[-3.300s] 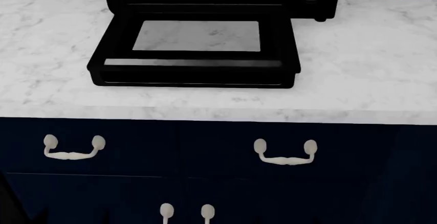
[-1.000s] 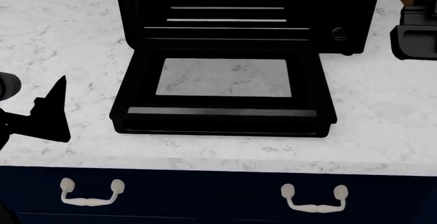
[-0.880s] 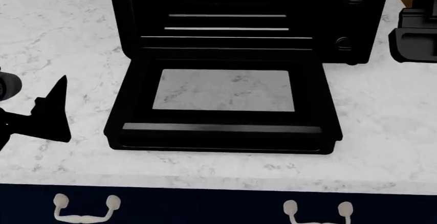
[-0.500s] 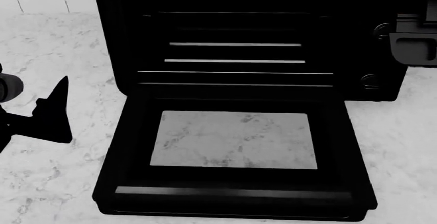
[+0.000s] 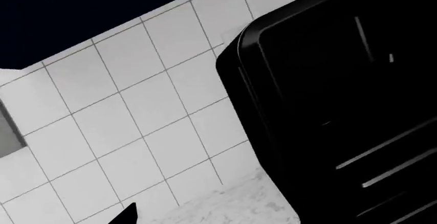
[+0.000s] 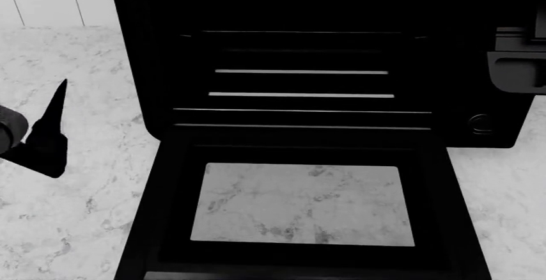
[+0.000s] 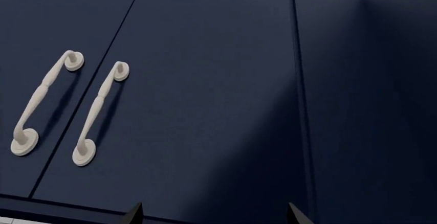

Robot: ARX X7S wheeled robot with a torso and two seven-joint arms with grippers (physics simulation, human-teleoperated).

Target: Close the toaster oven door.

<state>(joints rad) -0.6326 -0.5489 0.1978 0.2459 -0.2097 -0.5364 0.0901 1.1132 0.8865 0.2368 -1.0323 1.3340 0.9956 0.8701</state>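
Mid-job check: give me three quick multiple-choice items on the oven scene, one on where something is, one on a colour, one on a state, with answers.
1. Where is the left gripper?
A. on the door
B. over the counter left of the oven
C. inside the oven

2. What colour are the cabinet handles in the right wrist view?
A. cream
B. black
C. red

3. How is the door?
A. shut
B. missing
C. open, lying flat

Answers:
1 B, its dark fingers show above the marble counter, clear of the oven.
2 A, the handles are cream on navy cabinet doors.
3 C, the door lies flat with marble showing through its glass, racks exposed.
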